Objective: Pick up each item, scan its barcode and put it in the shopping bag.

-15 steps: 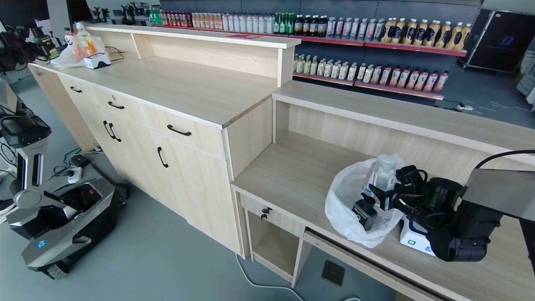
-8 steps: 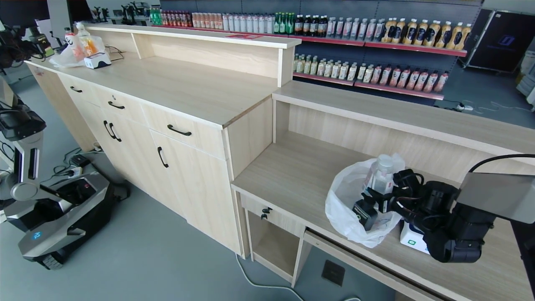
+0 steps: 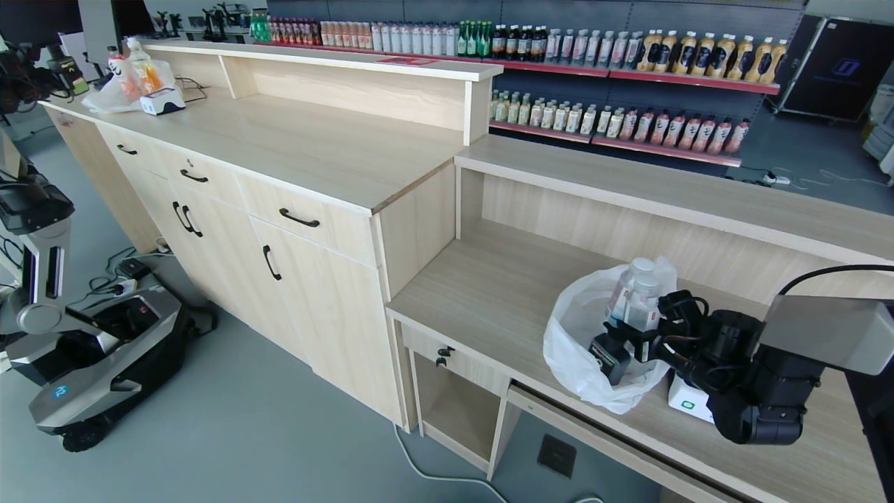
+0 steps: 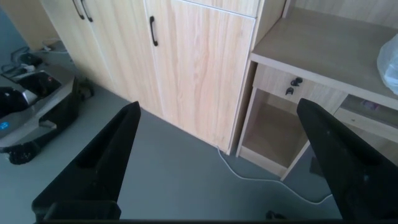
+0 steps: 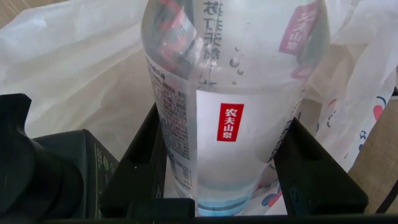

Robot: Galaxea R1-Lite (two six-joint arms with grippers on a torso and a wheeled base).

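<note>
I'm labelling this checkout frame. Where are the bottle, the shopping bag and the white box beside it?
bottle (image 5: 242,162), right wrist view, on its white label.
shopping bag (image 3: 567,339), head view, on its outer plastic wall.
white box (image 3: 688,405), head view, on its front face.

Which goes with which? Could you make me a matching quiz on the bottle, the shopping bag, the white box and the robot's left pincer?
Things:
1. bottle
2. shopping bag
3. white box
4. left pincer

Places or states:
A. open, above the grey floor
B. clamped in the right pincer
C. on the desk beside the bag, partly behind the arm
D. lying on the desk, mouth open

Pairs: 1-B, 2-D, 3-C, 4-A.
</note>
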